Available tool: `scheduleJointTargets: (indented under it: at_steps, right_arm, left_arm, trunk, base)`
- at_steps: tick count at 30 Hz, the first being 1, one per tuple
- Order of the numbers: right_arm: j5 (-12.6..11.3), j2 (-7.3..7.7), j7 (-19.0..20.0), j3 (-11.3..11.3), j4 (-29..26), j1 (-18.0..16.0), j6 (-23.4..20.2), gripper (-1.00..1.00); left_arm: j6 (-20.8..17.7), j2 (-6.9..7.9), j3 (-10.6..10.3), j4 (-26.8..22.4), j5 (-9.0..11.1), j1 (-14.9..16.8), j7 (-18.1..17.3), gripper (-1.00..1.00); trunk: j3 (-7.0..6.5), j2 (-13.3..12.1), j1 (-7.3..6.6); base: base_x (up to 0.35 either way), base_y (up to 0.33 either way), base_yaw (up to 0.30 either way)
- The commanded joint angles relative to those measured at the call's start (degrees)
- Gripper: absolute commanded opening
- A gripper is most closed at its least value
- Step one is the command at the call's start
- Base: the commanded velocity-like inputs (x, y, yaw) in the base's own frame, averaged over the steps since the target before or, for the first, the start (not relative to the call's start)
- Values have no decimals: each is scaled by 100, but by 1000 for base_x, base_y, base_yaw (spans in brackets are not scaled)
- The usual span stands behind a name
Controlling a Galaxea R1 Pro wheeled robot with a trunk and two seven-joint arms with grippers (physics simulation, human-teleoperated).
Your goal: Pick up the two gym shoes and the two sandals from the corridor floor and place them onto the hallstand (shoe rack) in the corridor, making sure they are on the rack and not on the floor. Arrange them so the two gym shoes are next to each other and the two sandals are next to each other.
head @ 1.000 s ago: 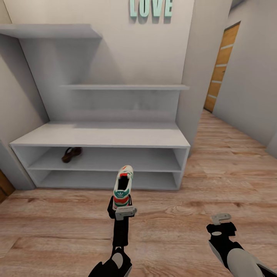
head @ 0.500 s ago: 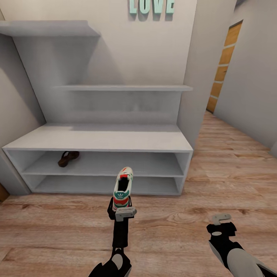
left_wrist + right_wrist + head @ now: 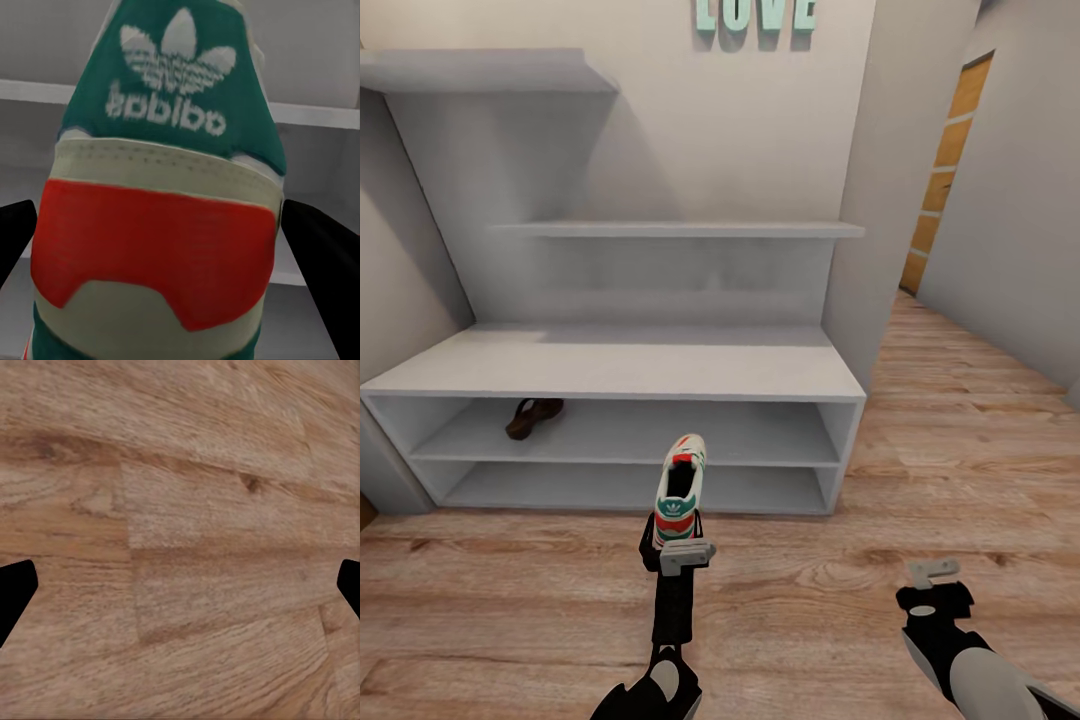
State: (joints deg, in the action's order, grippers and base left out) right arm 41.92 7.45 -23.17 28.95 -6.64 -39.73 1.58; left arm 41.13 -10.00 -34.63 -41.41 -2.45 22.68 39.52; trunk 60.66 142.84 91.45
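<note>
Head view: high, looking forward and down at hallstand (image 3: 610, 365) and corridor floor (image 3: 510, 600). Left wrist view: pressed close behind gym shoe (image 3: 165, 210), facing hallstand shelves. Right wrist view: close over floor planks.

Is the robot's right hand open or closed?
Open. The right gripper holds nothing: its dark fingertips sit far apart at the right wrist picture's edges, with bare wood floor between them.

"LOVE" lettering (image 3: 754, 14) cropped at top

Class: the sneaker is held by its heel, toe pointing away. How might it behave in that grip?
The gym shoe sticks out beyond the left end effector, so it may sag or pivot. Its padded heel probably compresses, aiding grip. It looks light.
</note>
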Motion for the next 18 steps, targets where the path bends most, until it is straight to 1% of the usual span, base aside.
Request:
scheduleJointTargets:
  at_steps: [1,10,18]
  right_arm:
    - [0,-1,-4,-1,17,0,0,100]
    - [-6,-14,-28,-1,79,0,7,100]
    - [-8,-30,-14,-3,360,0,15,100]
  left_arm:
    - [1,0,0,2,-1,0,-5,-100]
    - [1,0,0,8,-1,0,-6,-100]
    - [1,0,0,8,-1,0,-6,-100]
  trunk:
    - [0,0,0]
    - [0,0,0]
    - [0,0,0]
  base:
    - [26,0,0]
    - [10,0,0]
    - [1,0,0]
